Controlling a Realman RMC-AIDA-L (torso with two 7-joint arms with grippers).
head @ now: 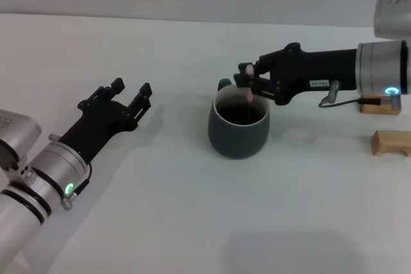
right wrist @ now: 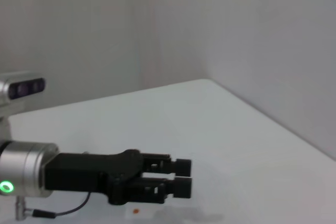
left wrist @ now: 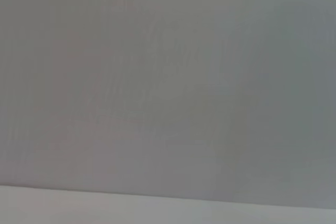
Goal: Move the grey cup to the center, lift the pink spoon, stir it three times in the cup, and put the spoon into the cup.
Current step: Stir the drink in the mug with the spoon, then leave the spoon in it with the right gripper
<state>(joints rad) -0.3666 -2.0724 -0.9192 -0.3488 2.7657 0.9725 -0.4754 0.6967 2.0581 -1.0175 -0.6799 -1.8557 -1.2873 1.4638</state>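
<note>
The grey cup [head: 239, 134] stands upright near the middle of the table, with dark liquid inside and its handle at the far left. My right gripper [head: 248, 81] hovers over the cup's far rim, shut on the pink spoon [head: 250, 96]. The spoon hangs upright, its lower end inside the cup's mouth; its bowl is hidden. My left gripper [head: 131, 92] is open and empty, resting low to the left of the cup and well apart from it. It also shows in the right wrist view [right wrist: 182, 177]. The left wrist view shows only a blank wall.
Two small wooden blocks lie at the right edge: one [head: 380, 106] under the right arm's wrist, one [head: 392, 144] nearer the front. The white table [head: 192, 222] stretches in front of the cup.
</note>
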